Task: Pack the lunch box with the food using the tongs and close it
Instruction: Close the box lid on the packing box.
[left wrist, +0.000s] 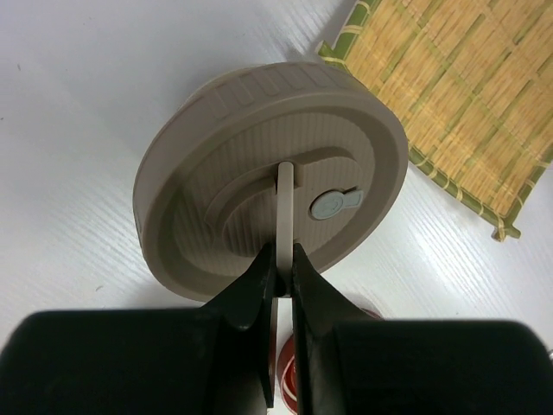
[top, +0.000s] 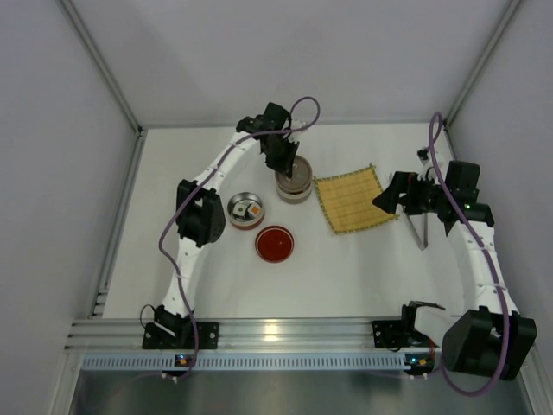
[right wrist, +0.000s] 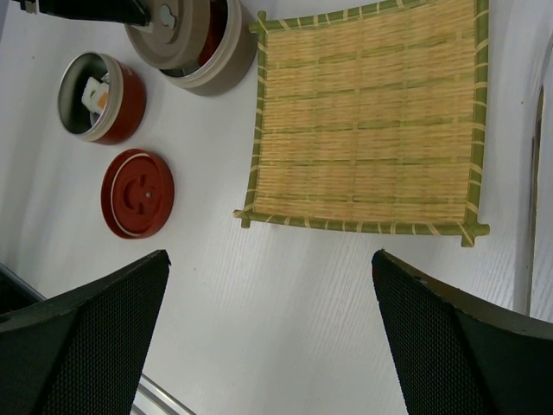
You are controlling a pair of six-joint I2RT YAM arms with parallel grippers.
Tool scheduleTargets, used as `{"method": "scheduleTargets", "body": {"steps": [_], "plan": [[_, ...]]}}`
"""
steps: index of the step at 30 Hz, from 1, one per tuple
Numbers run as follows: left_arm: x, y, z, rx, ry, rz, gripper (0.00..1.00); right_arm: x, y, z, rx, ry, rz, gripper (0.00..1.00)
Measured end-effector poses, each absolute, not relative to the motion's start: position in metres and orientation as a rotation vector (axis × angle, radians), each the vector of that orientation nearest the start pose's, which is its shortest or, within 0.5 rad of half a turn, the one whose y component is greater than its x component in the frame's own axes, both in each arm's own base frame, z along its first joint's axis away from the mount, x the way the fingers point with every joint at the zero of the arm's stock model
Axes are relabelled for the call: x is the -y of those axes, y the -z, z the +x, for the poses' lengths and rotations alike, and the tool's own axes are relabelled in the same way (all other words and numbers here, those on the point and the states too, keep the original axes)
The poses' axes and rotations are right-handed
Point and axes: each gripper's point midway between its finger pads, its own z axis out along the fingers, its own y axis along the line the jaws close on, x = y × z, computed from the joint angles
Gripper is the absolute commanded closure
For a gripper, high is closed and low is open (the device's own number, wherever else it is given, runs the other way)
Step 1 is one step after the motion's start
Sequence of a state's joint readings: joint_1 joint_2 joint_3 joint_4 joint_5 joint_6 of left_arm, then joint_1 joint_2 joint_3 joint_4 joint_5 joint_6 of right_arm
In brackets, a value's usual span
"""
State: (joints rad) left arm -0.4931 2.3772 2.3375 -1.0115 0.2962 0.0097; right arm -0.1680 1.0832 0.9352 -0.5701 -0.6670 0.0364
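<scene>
Overhead plus wrist close-ups; common mat (top: 349, 200)

White table (top: 346, 277), plain grey walls (top: 52, 130), aluminium rail (top: 285, 333) along near edge

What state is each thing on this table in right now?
Beige lid: gripped by its tab, off-centre over beige pot.
Left fingers: shut on beige lid.
Right fingers: open, empty.
Red pot: open, sushi inside.
Red lid: off, lying flat.
Tongs: lying unused.
Mat: bare.
</scene>
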Motion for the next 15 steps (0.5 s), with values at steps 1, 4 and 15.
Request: {"method": "scheduleTargets", "body": {"steps": [1, 4, 15], "plan": [[0.300, -0.120, 0.451, -2.546, 0.552, 0.762, 1.00, -0.062, -0.200, 0.293, -2.190, -0.684, -0.118, 0.01], [0.297, -0.137, 0.445, -2.534, 0.553, 0.761, 1.00, -0.062, -0.198, 0.293, -2.194, -0.687, -0.116, 0.01], [0.296, -0.165, 0.435, -2.503, 0.590, 0.767, 1.00, -0.062, -0.197, 0.293, -2.196, -0.689, -0.110, 0.01]]}}
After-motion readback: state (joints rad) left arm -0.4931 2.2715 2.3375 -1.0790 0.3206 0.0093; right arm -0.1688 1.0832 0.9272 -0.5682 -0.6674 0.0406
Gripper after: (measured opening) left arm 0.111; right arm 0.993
